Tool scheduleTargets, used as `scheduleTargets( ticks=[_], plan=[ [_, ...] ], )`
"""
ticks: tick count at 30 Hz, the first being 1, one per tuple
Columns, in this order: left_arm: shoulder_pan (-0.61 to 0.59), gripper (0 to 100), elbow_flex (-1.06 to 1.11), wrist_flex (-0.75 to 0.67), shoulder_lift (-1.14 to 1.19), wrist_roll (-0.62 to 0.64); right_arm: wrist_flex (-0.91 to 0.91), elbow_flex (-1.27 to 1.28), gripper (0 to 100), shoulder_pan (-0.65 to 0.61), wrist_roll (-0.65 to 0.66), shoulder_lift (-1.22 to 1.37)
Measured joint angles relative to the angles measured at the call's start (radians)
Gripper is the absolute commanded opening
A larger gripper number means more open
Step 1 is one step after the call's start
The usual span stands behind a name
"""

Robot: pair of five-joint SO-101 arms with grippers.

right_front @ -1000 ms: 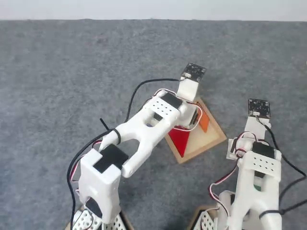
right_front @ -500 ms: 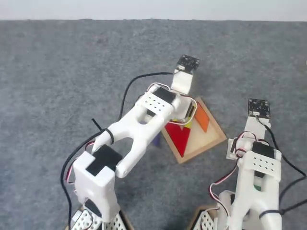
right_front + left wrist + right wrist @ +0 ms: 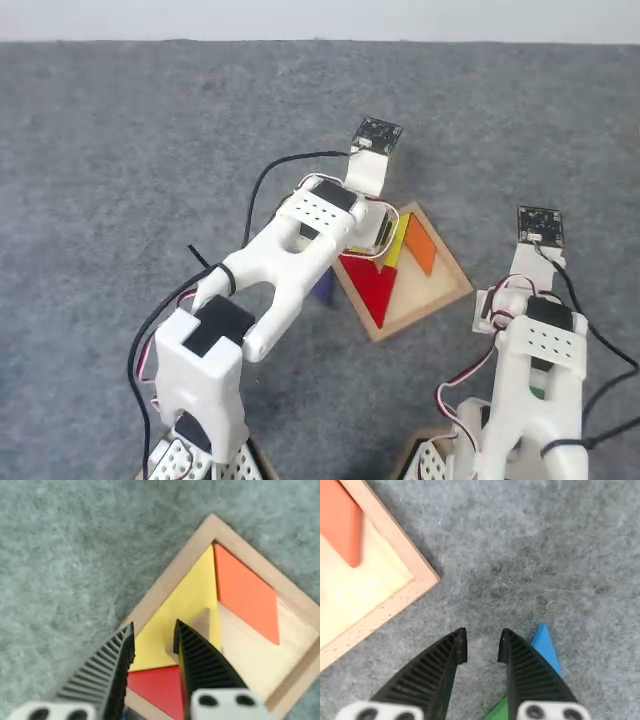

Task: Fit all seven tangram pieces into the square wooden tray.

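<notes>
The left claw (image 3: 154, 625) is kept narrowly parted and empty over the yellow triangle piece (image 3: 185, 605) in the square wooden tray (image 3: 175, 569), which is set cornerwise on the grey table (image 3: 120, 150). The right claw (image 3: 483, 632), likewise narrow and empty, is held beside a blue triangular piece (image 3: 545, 647).

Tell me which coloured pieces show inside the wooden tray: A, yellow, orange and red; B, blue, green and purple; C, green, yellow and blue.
A: the left wrist view shows the yellow piece, orange piece and red piece lying inside the tray.
</notes>
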Motion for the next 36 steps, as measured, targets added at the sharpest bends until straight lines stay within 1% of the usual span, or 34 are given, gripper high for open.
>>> scheduleTargets(
  ticks=[9,13,18,22,24,28,30,33,36],
  plan=[
    [0.089,13,0.0,0.023,0.006,-0.002,0.0,0.0,11.3,-0.002,0.0,0.0],
    [0.086,13,0.0,0.026,0.006,-0.003,0.0,0.0,11.3,0.0,0.0,0.0],
    [0.064,13,0.0,0.103,-0.087,-0.049,0.0,0.0,11.3,-0.002,0.0,0.0],
    [0.043,13,0.0,0.219,-0.219,-0.078,0.0,0.0,11.3,0.0,0.0,0.0],
    [0.037,13,0.029,0.249,-0.261,-0.109,0.0,0.0,11.3,-0.003,0.0,0.0],
    [0.04,13,0.135,0.247,-0.276,-0.169,0.0,0.0,11.3,-0.026,0.0,0.0],
    [0.04,13,0.176,0.224,-0.276,-0.192,0.0,0.0,11.3,-0.029,0.0,0.0],
    [0.04,13,0.201,0.192,-0.25,-0.206,0.0,0.0,11.3,-0.025,0.0,0.0],
    [0.064,13,0.204,0.183,-0.235,-0.209,0.0,0.0,11.3,-0.026,0.0,0.0]
  ],
)
